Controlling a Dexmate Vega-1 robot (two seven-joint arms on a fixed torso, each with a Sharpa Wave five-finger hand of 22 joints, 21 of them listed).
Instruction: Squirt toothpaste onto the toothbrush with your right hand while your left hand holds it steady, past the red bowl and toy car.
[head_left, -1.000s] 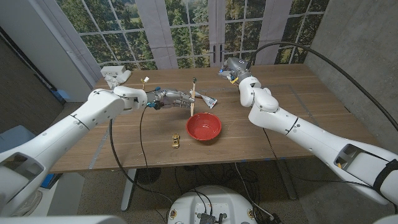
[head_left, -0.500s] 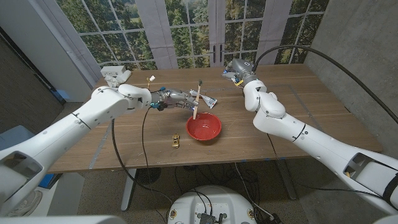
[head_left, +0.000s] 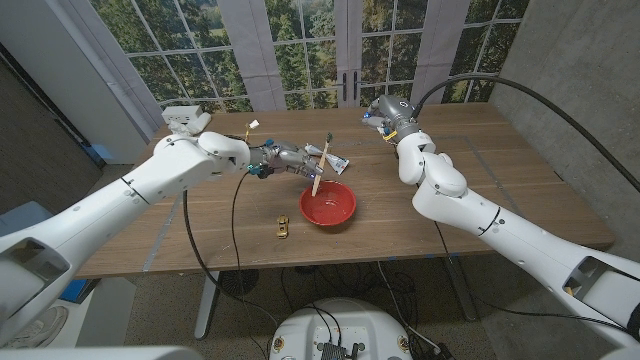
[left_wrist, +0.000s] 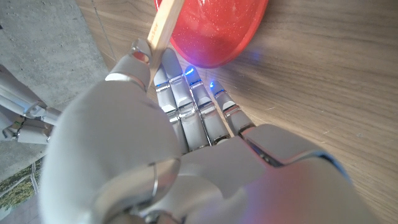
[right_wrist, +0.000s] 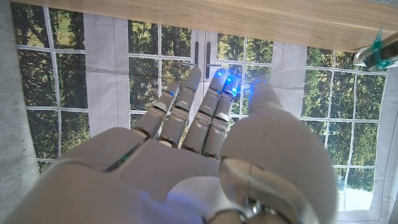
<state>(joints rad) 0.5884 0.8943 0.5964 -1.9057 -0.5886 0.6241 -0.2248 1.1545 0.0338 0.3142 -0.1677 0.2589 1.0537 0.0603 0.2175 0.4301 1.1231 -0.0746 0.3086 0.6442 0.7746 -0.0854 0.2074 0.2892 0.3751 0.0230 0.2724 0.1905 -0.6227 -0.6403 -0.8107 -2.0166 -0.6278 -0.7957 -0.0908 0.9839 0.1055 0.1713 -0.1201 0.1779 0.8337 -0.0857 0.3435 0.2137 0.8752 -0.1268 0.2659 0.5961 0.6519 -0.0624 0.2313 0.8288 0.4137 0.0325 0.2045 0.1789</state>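
head view | left hand (head_left: 283, 158) tilts toothbrush (head_left: 320, 162) more | right hand (head_left: 383, 113) shifted right

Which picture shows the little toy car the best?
The head view. There the toy car sits whole on the wooden table, near the red bowl, on the robot's left of it. The left wrist view has the left hand and part of the bowl, and the right wrist view has the right hand against the windows.
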